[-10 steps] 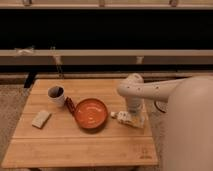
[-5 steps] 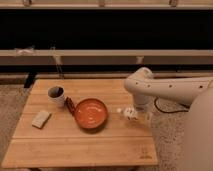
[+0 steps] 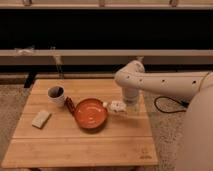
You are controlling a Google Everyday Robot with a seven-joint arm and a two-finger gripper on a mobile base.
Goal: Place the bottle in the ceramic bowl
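Observation:
The ceramic bowl (image 3: 91, 113) is orange-red and sits in the middle of the wooden table (image 3: 75, 147). The small white bottle (image 3: 115, 106) lies on its side in the air just beyond the bowl's right rim, a little above the table. My gripper (image 3: 121, 107) hangs from the white arm (image 3: 132, 80) at the right of the bowl and is shut on the bottle, whose cap end points left toward the bowl.
A white mug (image 3: 56, 94) with a dark interior stands at the back left. A small dark red object (image 3: 69, 105) lies between the mug and the bowl. A flat beige block (image 3: 41, 118) lies at the left. A black cable (image 3: 165, 106) runs along the floor on the right.
The arm has lifted the bottle off the table at the right and carried it left, up to the bowl's right rim. The arm has also swung back and up.

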